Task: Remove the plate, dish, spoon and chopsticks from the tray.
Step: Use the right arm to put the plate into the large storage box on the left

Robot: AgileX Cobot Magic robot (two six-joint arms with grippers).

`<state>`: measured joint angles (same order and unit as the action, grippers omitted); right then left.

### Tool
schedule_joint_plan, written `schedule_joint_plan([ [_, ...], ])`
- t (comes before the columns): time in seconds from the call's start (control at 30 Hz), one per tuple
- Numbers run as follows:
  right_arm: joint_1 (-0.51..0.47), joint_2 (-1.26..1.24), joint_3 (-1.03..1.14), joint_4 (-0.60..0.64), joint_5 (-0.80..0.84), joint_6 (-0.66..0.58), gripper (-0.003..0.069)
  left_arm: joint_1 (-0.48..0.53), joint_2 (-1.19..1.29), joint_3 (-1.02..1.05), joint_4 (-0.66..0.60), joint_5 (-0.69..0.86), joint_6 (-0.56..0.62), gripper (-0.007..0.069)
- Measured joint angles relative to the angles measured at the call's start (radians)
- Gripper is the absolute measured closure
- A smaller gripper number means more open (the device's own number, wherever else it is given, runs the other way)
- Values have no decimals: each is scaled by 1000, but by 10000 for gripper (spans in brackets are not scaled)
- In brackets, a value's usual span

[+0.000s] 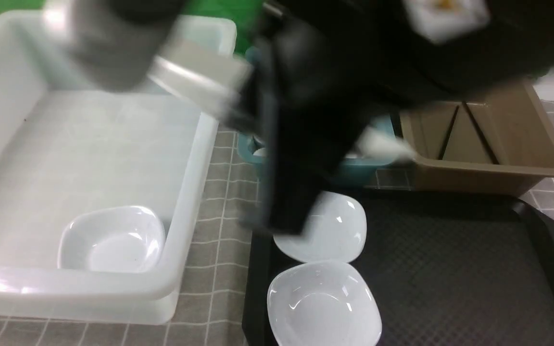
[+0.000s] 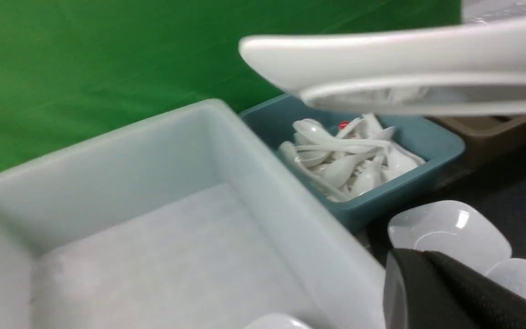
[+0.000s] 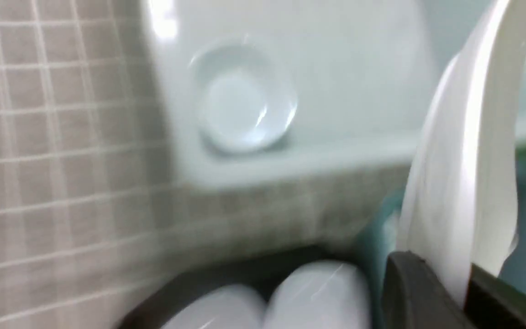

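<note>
Right wrist view: at lower right the right pincer [image 3: 441,272] grasps the plate [image 3: 468,160] by its rim, edge-on near the white tub [image 3: 290,162], so carrying it off seems the step in hand. Left wrist view: the left pincer [image 2: 427,283], lower right, is clenched; the next move likely calls for lowering the plate into the tub, then releasing. Front view: grey checked counter [image 1: 219,158], tray [image 1: 450,269] lower right, green backdrop [image 1: 224,19] along the top.
</note>
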<state>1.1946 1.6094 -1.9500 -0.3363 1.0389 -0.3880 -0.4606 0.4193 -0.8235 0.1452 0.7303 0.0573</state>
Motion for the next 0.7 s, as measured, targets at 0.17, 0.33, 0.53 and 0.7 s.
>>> schedule_joint_plan([
  [0.17,-68,206,-155,105,-195,-351,598,0,-126,0,75,109,-93,615],
  [0.33,-151,410,-256,282,-372,-549,598,0,-192,-1,78,184,-113,615],
  [0.53,-219,616,-382,373,-510,-577,598,0,-203,-1,74,259,-115,615],
  [0.7,-272,805,-511,394,-545,-578,598,0,-205,-1,53,282,-116,615],
])
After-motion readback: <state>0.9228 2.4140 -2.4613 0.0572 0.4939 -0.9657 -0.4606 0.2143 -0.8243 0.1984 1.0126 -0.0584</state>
